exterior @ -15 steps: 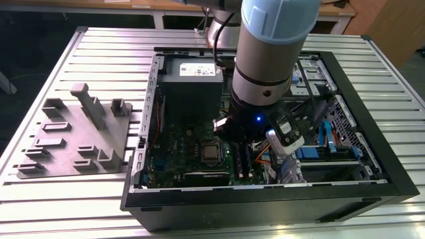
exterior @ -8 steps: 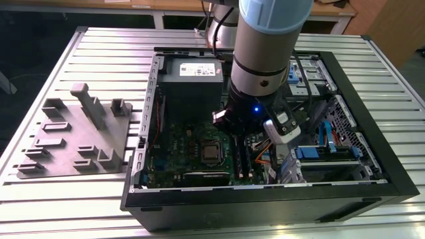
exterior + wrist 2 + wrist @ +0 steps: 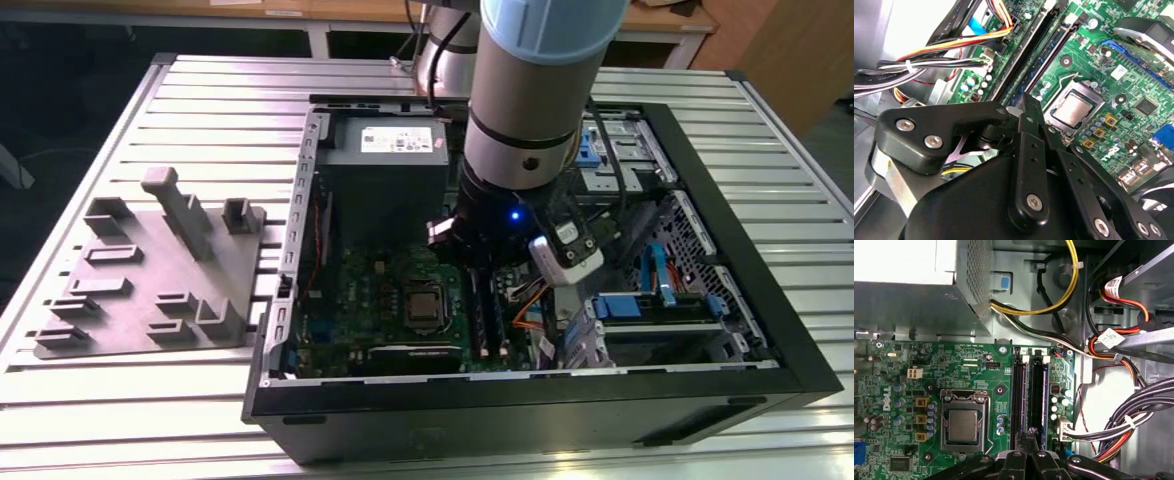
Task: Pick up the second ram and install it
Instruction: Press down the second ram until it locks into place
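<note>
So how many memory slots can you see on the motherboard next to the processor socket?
2, side by side in the first wrist view: one nearer the processor socket at, the other beyond it at. Their lower ends are hidden behind the gripper, so further slots are unlikely but possible.

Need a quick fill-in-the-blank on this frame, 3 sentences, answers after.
1. The gripper hangs inside the open ____ case.
2. On the motherboard, the gripper is over the memory slots, beside the bare ____ in its socket.
3. The grey fixture plate lies on the table, at the exterior view's ____ of the case.

Answers: computer; processor; left
</note>
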`<state>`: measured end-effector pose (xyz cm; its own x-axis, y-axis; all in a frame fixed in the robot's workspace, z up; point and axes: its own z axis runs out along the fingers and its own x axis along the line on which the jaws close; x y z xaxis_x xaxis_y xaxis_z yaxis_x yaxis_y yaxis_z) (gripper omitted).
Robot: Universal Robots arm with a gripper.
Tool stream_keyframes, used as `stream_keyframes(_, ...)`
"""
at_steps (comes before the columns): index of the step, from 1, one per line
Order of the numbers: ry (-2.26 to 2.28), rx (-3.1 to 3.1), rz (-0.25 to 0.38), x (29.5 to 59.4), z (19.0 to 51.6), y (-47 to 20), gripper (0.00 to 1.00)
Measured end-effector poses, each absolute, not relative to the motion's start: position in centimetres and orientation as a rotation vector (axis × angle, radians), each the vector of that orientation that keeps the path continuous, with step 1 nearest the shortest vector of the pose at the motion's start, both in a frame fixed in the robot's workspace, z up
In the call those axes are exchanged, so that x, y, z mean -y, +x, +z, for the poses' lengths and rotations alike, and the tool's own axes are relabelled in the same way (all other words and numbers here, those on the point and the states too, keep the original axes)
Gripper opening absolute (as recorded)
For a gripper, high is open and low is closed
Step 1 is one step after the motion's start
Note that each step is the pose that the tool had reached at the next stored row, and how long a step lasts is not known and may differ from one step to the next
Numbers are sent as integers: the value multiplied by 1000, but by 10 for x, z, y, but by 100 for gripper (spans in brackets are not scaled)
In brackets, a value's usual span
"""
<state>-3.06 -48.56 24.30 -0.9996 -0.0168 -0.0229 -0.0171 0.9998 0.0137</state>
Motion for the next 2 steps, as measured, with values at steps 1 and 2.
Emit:
stream_keyframes(1,-26,-3119,22,486,243,-31,10)
stream_keyframes(2,-26,-3119,22,486,243,-31,10)
